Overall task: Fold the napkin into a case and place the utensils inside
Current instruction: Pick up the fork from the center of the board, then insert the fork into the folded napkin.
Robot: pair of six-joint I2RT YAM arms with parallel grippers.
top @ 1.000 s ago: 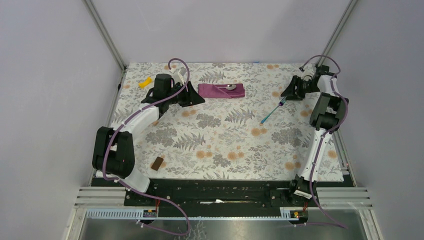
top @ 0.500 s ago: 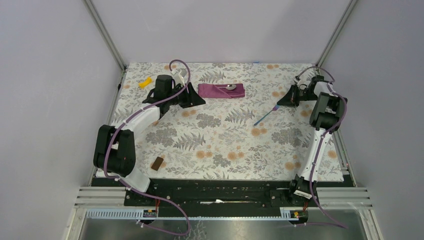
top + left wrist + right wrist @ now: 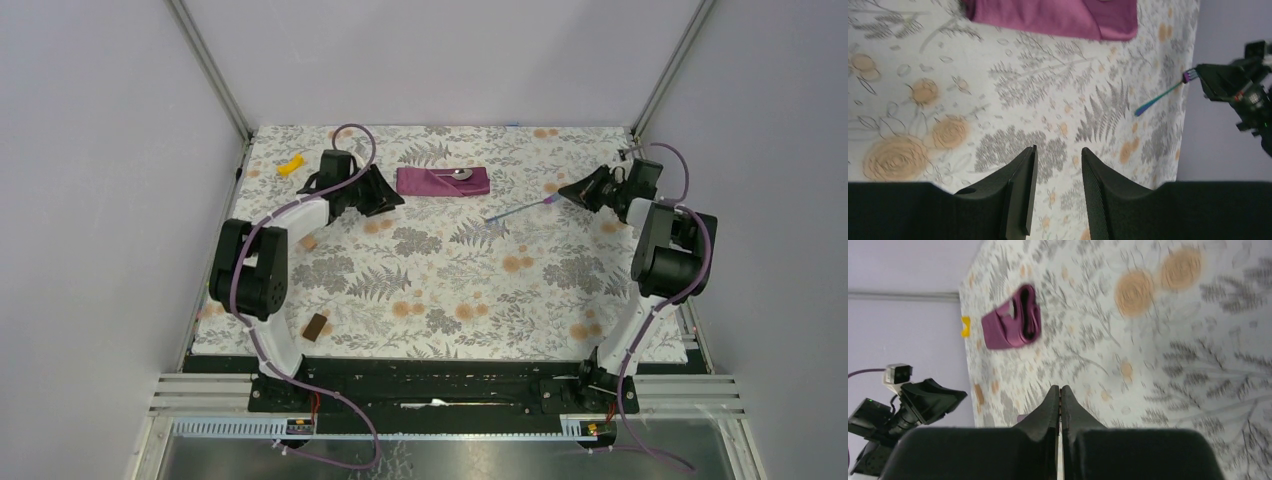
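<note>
The napkin lies folded as a slim plum case (image 3: pixel 443 181) at the far middle of the table, and the spoon's silvery head (image 3: pixel 461 174) shows at its top edge. My right gripper (image 3: pixel 564 197) is shut on one end of the fork (image 3: pixel 515 211), which hangs above the table with its blue handle pointing left toward the case. The left wrist view shows the fork (image 3: pixel 1160 98) sticking out of the right gripper (image 3: pixel 1204 77). In the right wrist view the right gripper (image 3: pixel 1060 389) shows pressed jaws, with the case (image 3: pixel 1013 325) far ahead. My left gripper (image 3: pixel 392 201) (image 3: pixel 1058 150) stands open and empty, just left of the case (image 3: pixel 1048 17).
A yellow piece (image 3: pixel 290 166) lies at the far left corner. A brown block (image 3: pixel 316 326) sits near the front left, and a small tan block (image 3: pixel 309 242) lies beside the left arm. Metal frame posts and lilac walls close in the patterned table (image 3: pixel 450 290).
My right gripper has shut on the fork and lifted it off the table, swinging its handle to point left. The left arm has lowered its gripper a little.
</note>
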